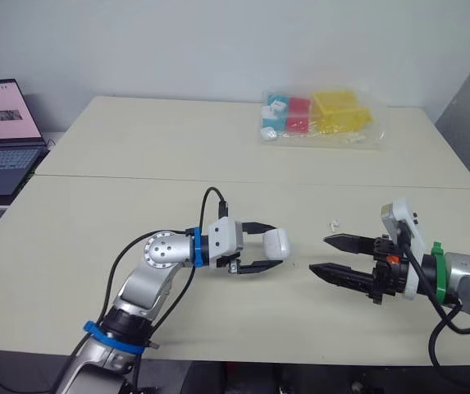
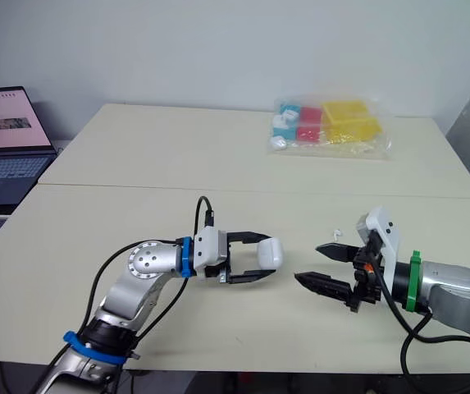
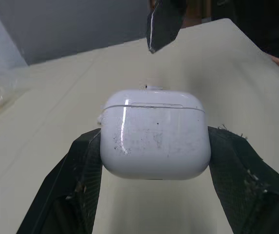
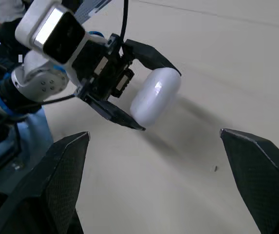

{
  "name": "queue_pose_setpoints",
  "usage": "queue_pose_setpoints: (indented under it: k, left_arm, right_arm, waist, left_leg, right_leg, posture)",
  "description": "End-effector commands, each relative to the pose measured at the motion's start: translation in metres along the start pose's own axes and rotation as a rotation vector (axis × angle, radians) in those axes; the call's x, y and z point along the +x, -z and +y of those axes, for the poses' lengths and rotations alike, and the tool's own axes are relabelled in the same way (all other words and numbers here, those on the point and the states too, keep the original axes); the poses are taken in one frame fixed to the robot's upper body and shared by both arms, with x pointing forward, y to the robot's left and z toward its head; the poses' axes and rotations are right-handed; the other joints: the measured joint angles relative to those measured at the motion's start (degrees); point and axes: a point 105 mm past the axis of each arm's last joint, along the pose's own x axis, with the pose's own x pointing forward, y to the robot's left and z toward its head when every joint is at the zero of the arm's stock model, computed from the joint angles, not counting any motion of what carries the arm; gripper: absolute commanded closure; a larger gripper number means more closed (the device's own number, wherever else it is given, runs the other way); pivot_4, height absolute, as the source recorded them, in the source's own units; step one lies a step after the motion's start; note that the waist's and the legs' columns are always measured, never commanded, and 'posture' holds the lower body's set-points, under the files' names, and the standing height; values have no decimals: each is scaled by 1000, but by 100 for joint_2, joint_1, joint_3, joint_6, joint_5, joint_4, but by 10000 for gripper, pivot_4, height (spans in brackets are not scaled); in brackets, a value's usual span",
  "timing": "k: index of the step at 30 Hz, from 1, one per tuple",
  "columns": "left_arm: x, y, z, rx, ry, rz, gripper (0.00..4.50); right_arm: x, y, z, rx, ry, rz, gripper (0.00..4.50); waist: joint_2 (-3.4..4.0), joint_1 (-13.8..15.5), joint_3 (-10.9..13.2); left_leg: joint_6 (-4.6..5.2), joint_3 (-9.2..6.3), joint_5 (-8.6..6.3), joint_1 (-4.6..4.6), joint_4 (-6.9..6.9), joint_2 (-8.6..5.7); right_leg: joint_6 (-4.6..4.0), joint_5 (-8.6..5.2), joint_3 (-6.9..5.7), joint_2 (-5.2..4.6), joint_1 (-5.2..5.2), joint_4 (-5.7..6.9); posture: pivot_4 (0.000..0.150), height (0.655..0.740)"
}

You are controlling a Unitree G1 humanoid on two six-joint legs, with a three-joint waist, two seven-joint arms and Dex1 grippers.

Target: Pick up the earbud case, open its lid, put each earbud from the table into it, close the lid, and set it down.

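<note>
A robot works at a cream table (image 1: 136, 164). The left gripper (image 1: 274, 246) grips the case (image 3: 155, 141) by its two sides, one black finger pressed against each. The case is near the middle of the table's front half. It seems to hang well above the surface, as its shadow falls on the table a little apart from it.

The right gripper (image 1: 320, 253) points at the case from near by. Its fingers are spread wide and hold nothing.

The pick-up looks done. The lid is shut, so opening it comes next. After that come loading the earbuds, closing the lid and setting the case down. A tiny white piece, probably an earbud (image 1: 333, 222), lies on the table just past the right gripper. It is too small to be sure of, and I cannot make out a second one.

The case is a glossy white box with rounded corners, wider than it is tall. A thin seam near its top marks the closed lid. Its front is scuffed and dotted with dark specks.

At the far side of the table lies a clear bag (image 1: 321, 116) of coloured items. A laptop (image 1: 1, 135) stands open beyond the left edge.
</note>
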Motion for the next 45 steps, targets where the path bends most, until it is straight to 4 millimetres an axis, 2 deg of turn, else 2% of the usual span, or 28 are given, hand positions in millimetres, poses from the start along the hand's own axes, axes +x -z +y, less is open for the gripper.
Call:
queue_pose_setpoints:
  k: [1,8,18,21,29,30,42,45]
  left_arm:
    - [6,-15,2,139,7,-73,17189]
    - [10,-21,-10,168,41,-131,17189]
    - [11,-22,-8,150,13,-142,17189]
    - [11,-24,-10,152,19,-150,17189]
    - [12,-25,-8,151,-2,-159,17189]
    - [12,-25,-7,154,-6,-159,17189]
    - [13,-26,-11,126,10,-174,17189]
    - [13,-24,-9,127,15,-149,6954]
  right_arm:
    - [6,-4,6,63,-15,-6,0]
    - [23,-2,12,231,-98,-1,0]
    - [34,-1,13,275,-161,26,0]
    - [37,-3,11,289,-160,17,6526]
    - [38,1,12,298,-182,46,35809]
    - [38,2,12,302,-188,52,37156]
    - [36,0,11,328,-198,55,37121]
    - [34,0,11,316,-198,67,37122]
  waist:
    - [0,-4,0]
    - [0,2,0]
    - [0,-2,0]
    - [0,-1,0]
    - [0,-1,0]
    - [0,-1,0]
    - [0,0,0]
    - [0,-1,0]
  left_leg:
    - [0,3,0,1,-1,1]
    - [0,2,0,-4,-2,1]
    - [0,1,0,-3,-1,8]
    - [0,0,0,-4,-2,12]
    - [0,2,0,-4,-2,13]
    - [0,1,0,-4,-2,14]
    - [0,0,0,-5,-3,15]
    - [0,0,0,-5,-3,15]
  right_leg:
    - [0,0,3,1,0,-1]
    - [1,0,2,3,-1,-8]
    - [3,1,2,11,-1,-7]
    - [3,1,2,15,-2,-8]
    - [3,1,4,16,-4,-8]
    - [3,1,3,17,-4,-8]
    - [2,1,2,18,-5,-8]
    - [2,1,2,18,-5,-8]
  posture:
    - [1500,7359]
    - [1500,7359]
    - [1500,7359]
    - [1500,7359]
    - [1500,7359]
    - [1500,7359]
    - [1500,7359]
    - [1500,7359]
